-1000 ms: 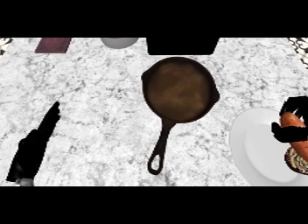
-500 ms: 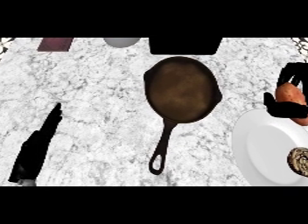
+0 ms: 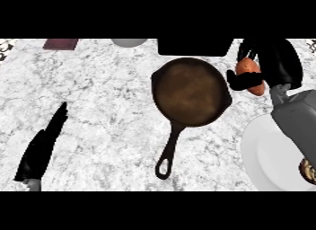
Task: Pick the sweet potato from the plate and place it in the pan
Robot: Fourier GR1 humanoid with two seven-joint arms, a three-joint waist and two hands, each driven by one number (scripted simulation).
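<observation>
My right hand is curled round the orange sweet potato, which hangs above the counter just right of the pan's rim. The dark cast-iron pan lies in the middle with nothing in it, its handle pointing toward me. The white plate sits at the lower right, partly hidden by my grey right forearm. My left hand rests at the lower left, its fingers straight and pointing away.
A brown patterned item lies at the plate's right edge. Along the far edge sit a dark red object, a pale bowl and a black block.
My right hand has lifted the sweet potato off the plate and carried it away from me and leftward, up to the pan's right side. The left hand has stayed still.
</observation>
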